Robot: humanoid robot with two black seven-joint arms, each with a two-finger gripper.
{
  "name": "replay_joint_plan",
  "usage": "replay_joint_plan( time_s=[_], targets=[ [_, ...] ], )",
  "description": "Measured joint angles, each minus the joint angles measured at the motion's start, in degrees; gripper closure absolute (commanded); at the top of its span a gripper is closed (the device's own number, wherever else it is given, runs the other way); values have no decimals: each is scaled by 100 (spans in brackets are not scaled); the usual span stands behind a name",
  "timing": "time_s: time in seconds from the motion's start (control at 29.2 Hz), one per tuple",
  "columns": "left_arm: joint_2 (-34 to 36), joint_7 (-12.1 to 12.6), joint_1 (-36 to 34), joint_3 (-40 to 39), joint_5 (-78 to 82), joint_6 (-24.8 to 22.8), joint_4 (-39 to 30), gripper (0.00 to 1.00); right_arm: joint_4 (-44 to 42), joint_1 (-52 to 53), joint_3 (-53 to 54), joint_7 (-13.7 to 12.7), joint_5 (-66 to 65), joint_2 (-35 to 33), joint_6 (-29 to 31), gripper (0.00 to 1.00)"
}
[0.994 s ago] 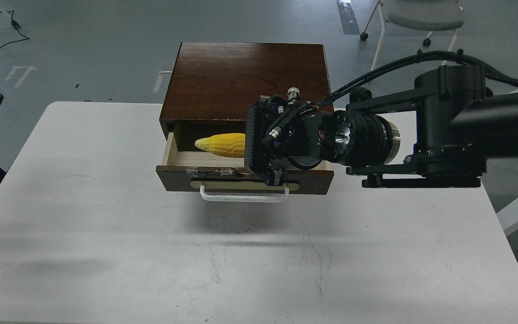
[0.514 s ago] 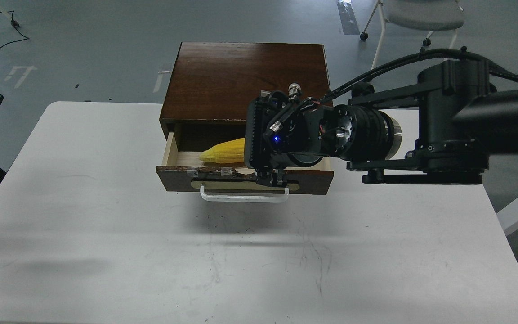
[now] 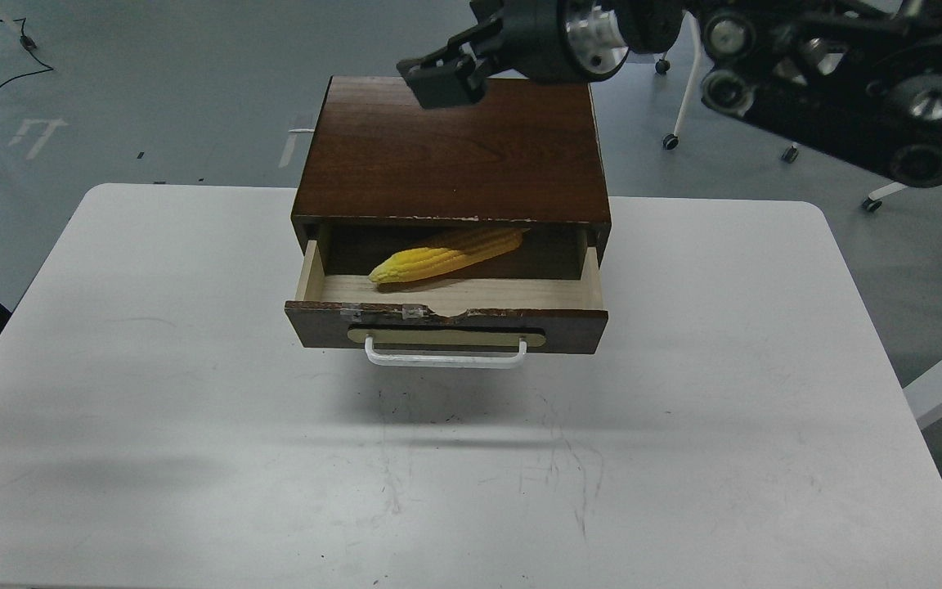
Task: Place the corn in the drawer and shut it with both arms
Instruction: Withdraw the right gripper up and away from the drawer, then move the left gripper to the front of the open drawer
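Yellow and ribbed, the corn (image 3: 446, 253) now lies free inside the open drawer (image 3: 446, 315), slanting on the pale wood floor with its pointed tip toward the front left and its butt back in the shade under the cabinet top; a second ago the right claw (image 3: 441, 80) held it low over that drawer. That claw has since lifted away and hangs high over the far edge of the dark cabinet (image 3: 450, 147), so the corn sits well below and nearer than it. Its fingers show dark and end-on, so I cannot tell how wide they stand, but nothing is in them. The left claw is out of sight.

Nearer than the claw, the drawer is pulled out over the white desk (image 3: 193, 425), its white bar handle (image 3: 445, 357) facing front and unobstructed. Beyond the claw, chair legs on casters (image 3: 671, 141) stand on the grey floor.
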Motion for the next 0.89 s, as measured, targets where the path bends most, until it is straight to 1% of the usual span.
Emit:
replay_joint_plan(
  time_s=[0.1, 0.21, 0.31, 0.38, 0.41, 0.48, 0.58, 0.65, 0.79, 0.89],
  targets=[
    [-17, -67, -449, 9, 969, 0, -110, 100, -442, -14, 275, -24, 1195, -469, -20, 0],
    [-155, -73, -902, 41, 2000, 0, -286, 100, -916, -39, 310, -35, 1997, -728, -20, 0],
    [-327, -76, -1145, 53, 3053, -4, -1033, 100, -1501, -179, 355, -33, 2636, -915, -21, 0],
    [-256, -76, -1188, 53, 3691, -3, -1911, 100, -1955, -334, 373, -32, 3118, -951, -25, 0],
    [-148, -77, -1190, 54, 4077, -4, -2567, 100, -2189, -427, 376, -30, 3377, -957, -26, 0],
    [25, -76, -1174, 54, 4678, -3, -3484, 100, -2504, -585, 388, -18, 3773, -992, -28, 0],
    [286, -77, -1113, 56, 5625, -2, -4671, 100, -2771, -840, 415, -14, 4346, -1070, -29, 0],
    [515, -76, -1029, 57, 6341, -2, -5502, 100, -2999, -1100, 456, -16, 4973, -1145, -7, 0],
    [903, -75, -885, 62, 7342, 0, -6716, 100, -3374, -1715, 514, 21, 6078, -1169, 33, 0],
    [1095, -75, -747, 165, 8067, 0, -7502, 100, -3536, -2271, 804, 193, 7025, -1177, 49, 0]
  ],
)
